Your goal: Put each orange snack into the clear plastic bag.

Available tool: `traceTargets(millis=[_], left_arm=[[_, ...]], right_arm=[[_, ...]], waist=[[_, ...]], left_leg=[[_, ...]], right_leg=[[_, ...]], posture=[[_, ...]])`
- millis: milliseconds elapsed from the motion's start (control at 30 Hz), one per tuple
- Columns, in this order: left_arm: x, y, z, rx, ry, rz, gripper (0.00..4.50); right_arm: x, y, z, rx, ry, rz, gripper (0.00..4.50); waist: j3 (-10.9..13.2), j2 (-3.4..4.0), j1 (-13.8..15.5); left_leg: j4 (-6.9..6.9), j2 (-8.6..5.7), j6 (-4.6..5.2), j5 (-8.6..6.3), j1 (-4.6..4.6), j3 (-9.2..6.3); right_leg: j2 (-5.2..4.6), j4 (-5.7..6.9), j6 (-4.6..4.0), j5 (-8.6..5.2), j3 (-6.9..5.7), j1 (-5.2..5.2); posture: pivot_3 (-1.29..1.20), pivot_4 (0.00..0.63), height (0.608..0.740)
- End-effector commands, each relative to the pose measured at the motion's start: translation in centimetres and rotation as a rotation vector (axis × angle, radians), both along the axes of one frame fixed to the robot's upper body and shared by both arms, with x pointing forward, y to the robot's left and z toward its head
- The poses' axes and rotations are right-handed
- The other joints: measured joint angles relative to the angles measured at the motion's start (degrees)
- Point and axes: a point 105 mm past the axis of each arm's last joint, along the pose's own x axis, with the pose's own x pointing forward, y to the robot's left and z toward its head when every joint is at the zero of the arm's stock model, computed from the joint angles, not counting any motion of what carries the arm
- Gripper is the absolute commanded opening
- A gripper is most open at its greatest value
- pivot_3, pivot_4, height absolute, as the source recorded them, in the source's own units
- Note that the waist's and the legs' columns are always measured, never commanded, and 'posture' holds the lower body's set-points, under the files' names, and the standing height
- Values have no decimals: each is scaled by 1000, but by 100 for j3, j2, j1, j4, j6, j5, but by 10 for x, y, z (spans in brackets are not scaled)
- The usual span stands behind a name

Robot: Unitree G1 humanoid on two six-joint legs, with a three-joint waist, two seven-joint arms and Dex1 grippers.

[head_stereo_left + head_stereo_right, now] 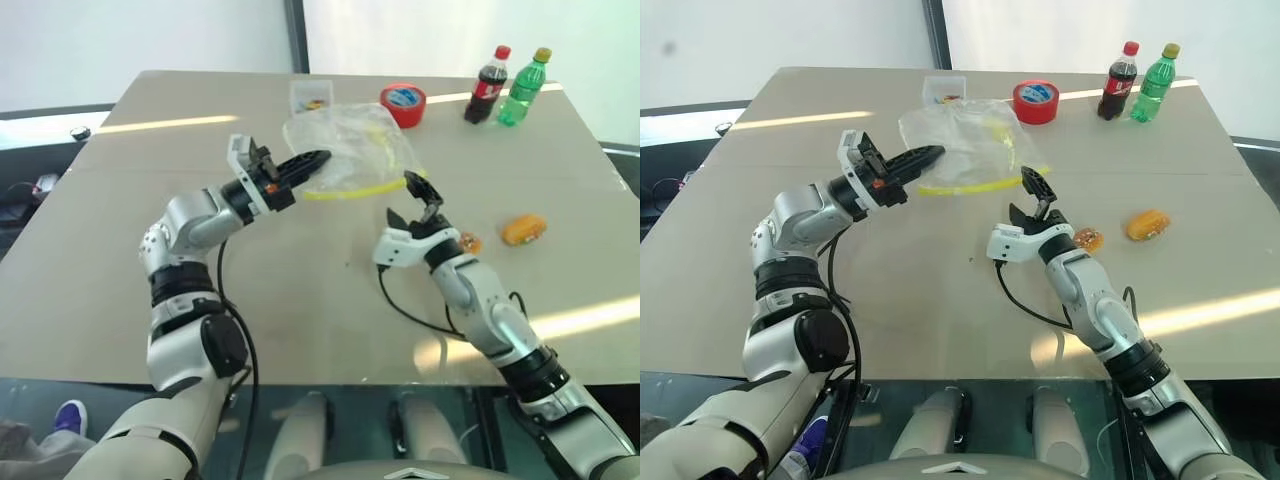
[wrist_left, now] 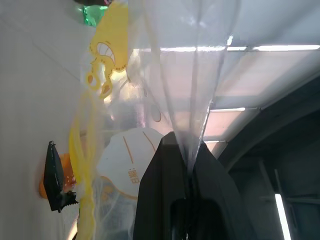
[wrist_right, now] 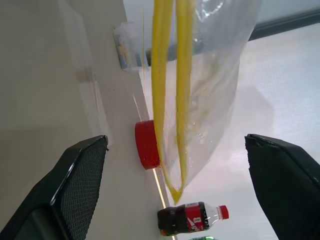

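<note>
Here, clear plastic bag (image 1: 345, 150), crinkly, transparent, yellow-edged, pinched aloft.

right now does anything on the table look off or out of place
Nothing is spilled or broken. The odd bit: the clear plastic bag is pinched by the shut left claw, its yellow mouth sagging, while both orange snacks lie outside it beside the open right claw. The two bottles stand upright.

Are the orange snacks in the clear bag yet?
No. Both orange snacks lie on the table beside the right gripper; the clear bag holds none.
</note>
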Motion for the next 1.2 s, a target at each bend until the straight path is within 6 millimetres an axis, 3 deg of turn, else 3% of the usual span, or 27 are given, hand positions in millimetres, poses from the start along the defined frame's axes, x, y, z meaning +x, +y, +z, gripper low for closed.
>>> traceTargets(millis=[33, 233, 300, 333, 400, 567, 633, 867, 1033, 1100, 1200], left_arm=[[-2, 3, 10, -18, -36, 33, 46], [-2, -1, 7, -15, -21, 43, 46], [-3, -2, 7, -20, -23, 43, 8], [-3, -3, 6, -19, -22, 45, 0], [-2, -2, 8, -25, -21, 54, 0], [-3, -2, 7, -16, -23, 60, 0], [-5, -4, 7, -6, -34, 57, 0], [-15, 3, -6, 203, -85, 115, 0], [-13, 8, -9, 270, -88, 156, 2204], [-21, 8, -10, 483, -225, 183, 3150], [-34, 5, -12, 1000, -611, 242, 3150]], right_arm=[[7, 10, 14, -1, -93, 5, 4500], [30, 11, 30, 56, -185, -61, 4500], [32, 9, 33, 66, -199, -66, 4252], [32, 8, 34, 72, -202, -65, 3690], [31, 5, 34, 89, -202, -60, 3042], [29, 1, 34, 115, -173, -42, 591], [28, -1, 37, 113, -176, -36, 54], [24, -9, 58, 105, -209, 19, 54], [22, -16, 69, 96, -229, 53, 0], [25, -17, 66, 72, -183, 67, 0], [32, -21, 58, 71, -78, 77, 0]], waist=[[0, 0, -18], [-1, -1, -32], [-1, -1, -32], [-1, -2, -17], [-1, -2, -19], [-1, -2, -25], [-1, -2, -36], [-1, -2, -52], [-1, -2, -11], [-1, -1, -17], [4, -10, -110]], left_leg=[[0, -5, 0, 0, 1, 3], [-1, -5, -1, 0, 2, 4], [-2, -5, -1, 0, 1, 3], [-2, -7, -1, 0, 0, 4], [-2, -9, 0, 0, -1, 2], [-2, -8, 0, 0, 0, 2], [-2, -8, 0, 0, 0, 2], [-6, -4, 0, 0, 0, 8], [-6, -3, 0, 0, 1, 5], [-6, -4, 0, 0, 1, 6], [-21, -4, -1, 0, -3, 17]], right_leg=[[1, 0, 0, 0, 2, 0], [6, 1, -1, 0, 2, 0], [5, -1, -1, 0, 1, 0], [3, -4, -1, 0, 1, 0], [1, -8, -1, 0, 0, 3], [3, -7, -1, 0, 0, 3], [3, -7, -1, 0, 0, 3], [4, -7, -1, 0, 8, 0], [4, -8, -1, 0, 4, 3], [4, -10, -1, 0, 5, 3], [19, -22, -3, 2, 17, -4]], posture=[[0, 150, 740], [0, 150, 740], [0, 150, 740], [0, 150, 740], [0, 150, 740], [0, 150, 740], [0, 150, 740], [0, 150, 740], [0, 150, 740], [0, 150, 740], [0, 150, 740]])
